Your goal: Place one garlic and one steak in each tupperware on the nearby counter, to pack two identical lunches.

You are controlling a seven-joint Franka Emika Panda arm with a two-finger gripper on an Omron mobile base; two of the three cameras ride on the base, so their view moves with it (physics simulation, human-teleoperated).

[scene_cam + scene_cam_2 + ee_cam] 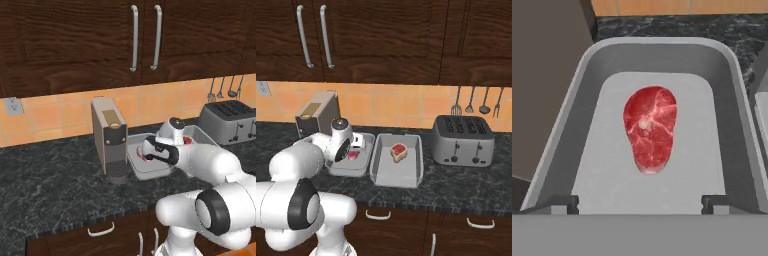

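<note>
A deep red steak (pixel 649 127) lies flat on the floor of the left tupperware (pixel 582 130). My gripper (pixel 639 202) hangs just above that steak, open, with nothing between its fingers. From the base views the gripper (pixel 356 145) hovers over this left tupperware (pixel 361 167), beside the coffee machine. The right tupperware (pixel 411 167) holds a pinkish steak (pixel 399 151) with a pale fat rim. Both containers stand side by side on the dark counter (pixel 50 185). The garlic is out of view.
A tall beige-grey coffee machine (pixel 109 132) stands close to the left of the left tupperware. A silver toaster (pixel 463 140) sits to the right of the right one. Utensils (pixel 471 102) hang on the tiled wall, under dark upper cabinets.
</note>
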